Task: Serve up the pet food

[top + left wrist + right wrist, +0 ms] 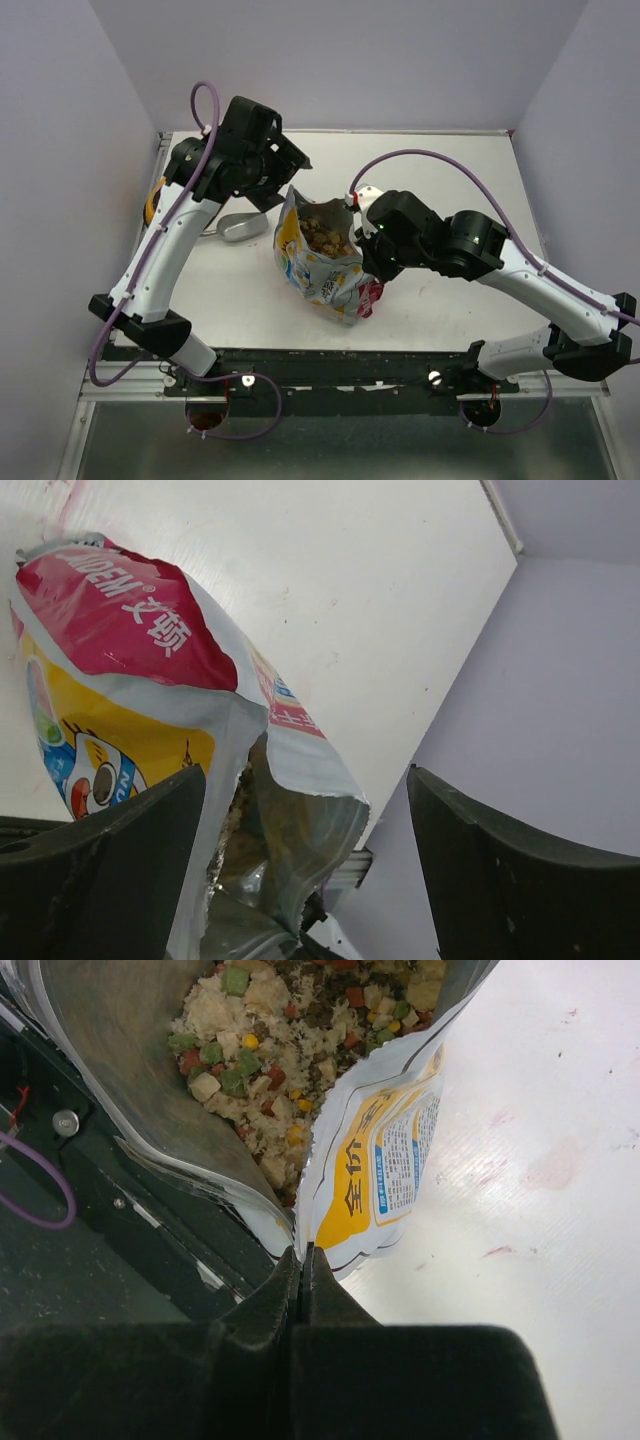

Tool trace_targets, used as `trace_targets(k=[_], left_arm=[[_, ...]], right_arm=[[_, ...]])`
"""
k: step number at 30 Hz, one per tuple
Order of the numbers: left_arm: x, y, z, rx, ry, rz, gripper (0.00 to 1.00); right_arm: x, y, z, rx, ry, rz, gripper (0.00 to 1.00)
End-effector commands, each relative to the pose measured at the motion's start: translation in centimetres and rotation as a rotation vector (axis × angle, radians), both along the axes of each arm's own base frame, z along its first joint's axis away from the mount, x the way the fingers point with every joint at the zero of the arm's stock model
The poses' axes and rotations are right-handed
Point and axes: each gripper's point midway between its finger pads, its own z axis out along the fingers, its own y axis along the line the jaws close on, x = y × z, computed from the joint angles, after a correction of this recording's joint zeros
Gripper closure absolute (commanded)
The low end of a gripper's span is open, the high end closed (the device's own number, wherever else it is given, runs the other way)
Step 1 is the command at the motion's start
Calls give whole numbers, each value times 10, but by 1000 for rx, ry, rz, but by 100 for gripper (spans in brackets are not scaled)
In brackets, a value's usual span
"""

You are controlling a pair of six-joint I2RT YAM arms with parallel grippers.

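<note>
From the top camera I see the pet food pouch [322, 268] standing near the middle of the white table [450, 190]. Its torn mouth gapes toward 12 o'clock, with mixed kibble [328, 235] showing inside. My right claw [353, 206] sits at the mouth's 4 o'clock corner. Its wrist camera shows the right claw [303, 1258] clenched on the pouch's rim, the foil running straight into the pinch, with green, red and tan kibble [270, 1030] just beyond.

My left claw [290, 165] hangs at the pouch's 11 o'clock. In the wrist view the left claw [305, 815] is released, with the fingers [120, 870] spread wide either side of the pouch [150, 680]. I can't tell whether either finger touches it.

At the pouch's 9 o'clock lies a silver scoop [240, 227], its handle hidden behind the left arm. A yellow sliver [152, 200] further out at 9 o'clock is too covered to identify.
</note>
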Motion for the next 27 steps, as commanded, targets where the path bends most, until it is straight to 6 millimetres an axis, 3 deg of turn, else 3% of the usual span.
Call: trace_targets(k=[1, 5, 8, 16, 19, 21, 27], left_arm=[[-40, 16, -39, 103, 279, 112, 12], [-39, 9, -54, 114, 338, 127, 16], [-43, 11, -66, 134, 369, 151, 25], [-44, 28, -80, 243, 337, 191, 25], [-39, 28, -89, 278, 347, 193, 35], [-33, 31, -87, 305, 322, 198, 48], [-26, 38, -86, 360, 282, 194, 62]], right_arm=[[3, 3, 8, 31, -38, 19, 99], [5, 0, 9, 23, -57, 22, 99], [5, -2, 9, 21, -59, 23, 99], [1, -2, 9, 40, -53, 27, 99], [3, -1, 11, 41, -57, 24, 99], [4, 0, 13, 38, -62, 21, 99], [6, -2, 11, 27, -68, 15, 99]])
